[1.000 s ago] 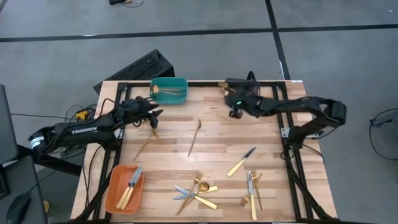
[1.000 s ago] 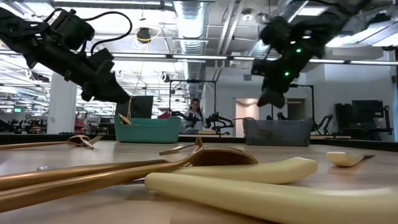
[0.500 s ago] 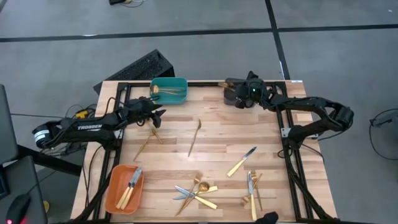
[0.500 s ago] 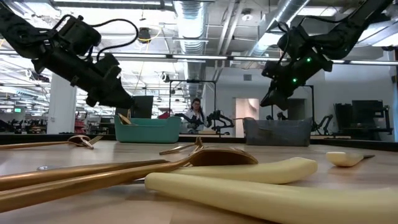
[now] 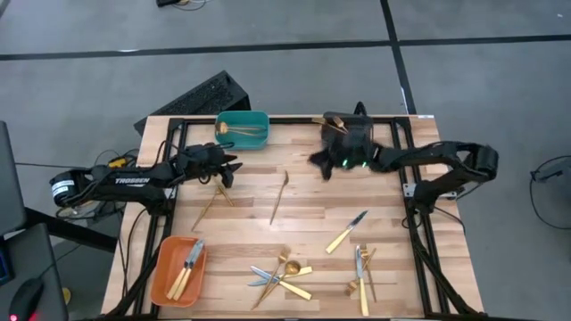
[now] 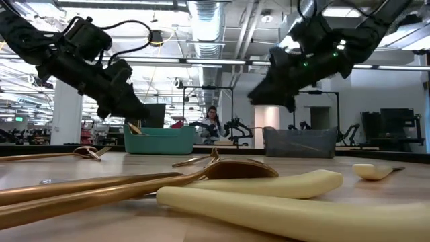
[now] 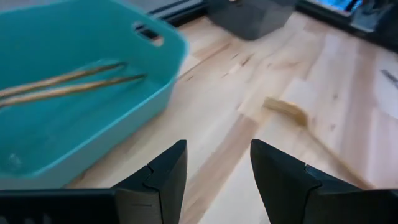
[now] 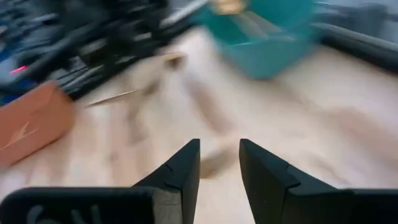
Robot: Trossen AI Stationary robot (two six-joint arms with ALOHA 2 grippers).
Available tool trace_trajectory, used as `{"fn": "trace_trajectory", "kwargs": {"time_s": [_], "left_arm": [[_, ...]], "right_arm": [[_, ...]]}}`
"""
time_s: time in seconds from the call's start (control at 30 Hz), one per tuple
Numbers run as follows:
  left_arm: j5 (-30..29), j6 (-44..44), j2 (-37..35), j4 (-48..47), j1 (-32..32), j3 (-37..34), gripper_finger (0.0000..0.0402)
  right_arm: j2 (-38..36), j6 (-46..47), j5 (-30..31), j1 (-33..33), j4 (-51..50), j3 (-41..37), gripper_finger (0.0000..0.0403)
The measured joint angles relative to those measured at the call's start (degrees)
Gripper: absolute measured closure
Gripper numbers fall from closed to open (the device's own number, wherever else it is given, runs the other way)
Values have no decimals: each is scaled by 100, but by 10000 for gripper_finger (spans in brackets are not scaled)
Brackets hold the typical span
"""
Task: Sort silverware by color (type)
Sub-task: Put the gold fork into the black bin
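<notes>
**Op A:** From overhead I have the left claw [image 5: 225, 169] hanging just below the teal bin [image 5: 243, 129], at the far left of the wooden surface [image 5: 312, 205]. Its wrist camera shows both fingers [image 7: 163, 175] parted with bare wood between them, nothing held.

**Op B:** And the right claw [image 5: 317, 165]?

**Op A:** Near the far middle of the surface, just in front of the dark grey bin [image 5: 343, 125]. Its own camera shows the two fingers [image 8: 180, 168] a narrow gap apart and empty; everything beyond them is smeared, though I can make out the teal bin [image 8: 267, 37] and the orange bin [image 8: 31, 124].

**Op B:** Where's the silverware?

**Op A:** Overhead gives the layout. Two gold pieces [image 5: 239, 132] lie in the teal bin, and the left wrist camera confirms them as two thin gold handles [image 7: 68, 84] side by side. A few knives [image 5: 187, 263] sit in the orange bin [image 5: 178, 272] at the near left corner. One gold fork [image 5: 278, 196] lies alone mid-surface, two crossed gold pieces [image 5: 212, 201] lie under the left arm, a knife [image 5: 348, 230] lies right of centre, and a tangled heap [image 5: 281, 272] and a smaller cluster [image 5: 361, 267] sit by the near edge.

**Op B:** The low camera?

**Op A:** It shows both claws off the wood, in the air, which overhead can't tell me. Close to the lens there's a gold spoon [image 6: 228, 169] and a pale knife handle [image 6: 282, 195].
</notes>
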Motion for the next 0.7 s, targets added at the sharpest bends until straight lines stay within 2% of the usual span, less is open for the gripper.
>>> {"fn": "trace_trajectory", "kwargs": {"time_s": [0.17,0.3,0.37,0.47,0.7], "left_arm": [[-73,123,0,171,-406,0,246],[-414,15,0,173,-632,0,248],[-524,10,0,173,-702,0,248],[-559,-24,0,171,-769,0,248],[-569,-163,-2,141,-838,0,248]], "right_arm": [[853,-54,2363,1228,951,165,273],[1428,204,3620,1703,849,686,273],[1711,444,3892,1791,665,996,273],[2089,692,3960,1821,116,1549,273],[2832,1480,3804,1743,-2631,2996,273]]}}
